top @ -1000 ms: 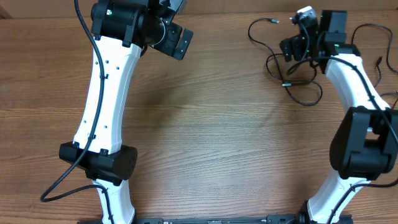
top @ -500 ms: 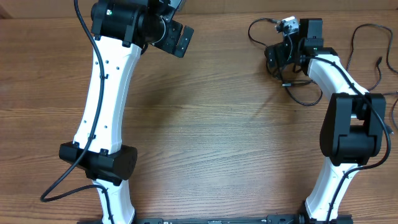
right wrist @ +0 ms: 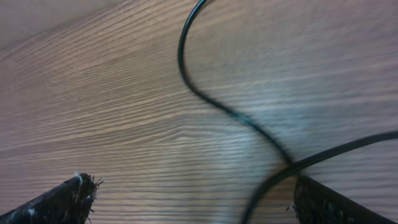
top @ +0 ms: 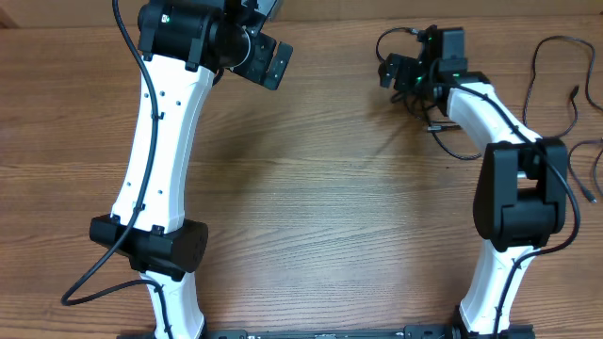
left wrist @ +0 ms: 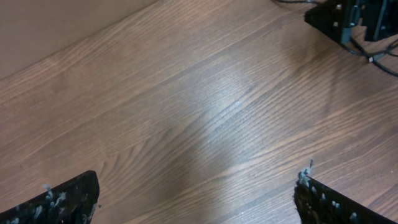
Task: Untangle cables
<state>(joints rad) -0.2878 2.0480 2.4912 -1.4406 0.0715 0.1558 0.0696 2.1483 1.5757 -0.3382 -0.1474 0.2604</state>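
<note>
Overhead, the cables (top: 464,151) lie as a loose tangle on the wooden surface (top: 311,207), under and around the right tool (top: 394,72). More strands trail well off to its outer side. The right tool stands spread wide and holds nothing. In the right wrist view a single strand (right wrist: 211,102) curves across the wood between its fingers and crosses a second strand (right wrist: 348,149) close by the right-hand finger. The left tool (top: 268,61) is also spread wide and empty over bare wood, well apart from the tangle, which shows only far ahead of it.

These cords look light, limp and thin, with a smooth jacket. A pinched strand would likely slip unless gripped squarely, and any pull will drag its neighbours along. The small plugs are the stiff parts and may snag in loops.

The best hold is probably the free run of the single strand between the right tool's fingers, clear of the crossing. The cord lies flat, so the fingertips would need to reach the wood before closing.
</note>
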